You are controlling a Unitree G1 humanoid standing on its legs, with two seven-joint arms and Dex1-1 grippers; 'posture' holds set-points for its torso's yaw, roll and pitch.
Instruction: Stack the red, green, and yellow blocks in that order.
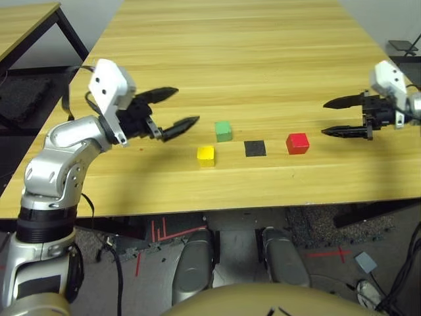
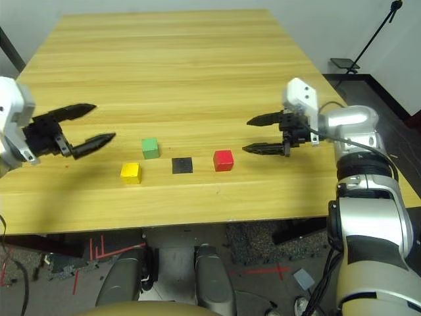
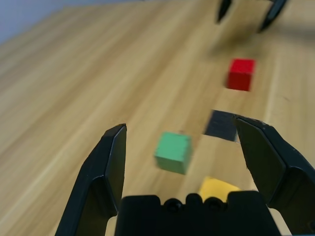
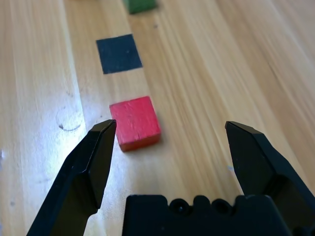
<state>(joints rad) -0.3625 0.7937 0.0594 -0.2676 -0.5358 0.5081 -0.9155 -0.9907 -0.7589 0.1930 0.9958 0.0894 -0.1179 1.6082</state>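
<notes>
Three small cubes sit apart near the table's front edge. The red block (image 1: pixel 297 143) lies right of a flat black square marker (image 1: pixel 254 148). The green block (image 1: pixel 223 131) and the yellow block (image 1: pixel 206 155) lie left of the marker, the yellow one nearer the edge. My left gripper (image 1: pixel 186 108) hovers open just left of the green block, nothing between its fingers. My right gripper (image 1: pixel 329 118) hangs open a short way right of the red block, also empty. In the right wrist view the red block (image 4: pixel 135 123) sits just ahead of the open fingers.
The wooden table (image 1: pixel 250 59) stretches far back. A second table (image 1: pixel 26 26) stands at the far left. A stand base (image 2: pixel 345 64) rests on the floor at the right. Cables and red tape marks lie on the floor below the front edge.
</notes>
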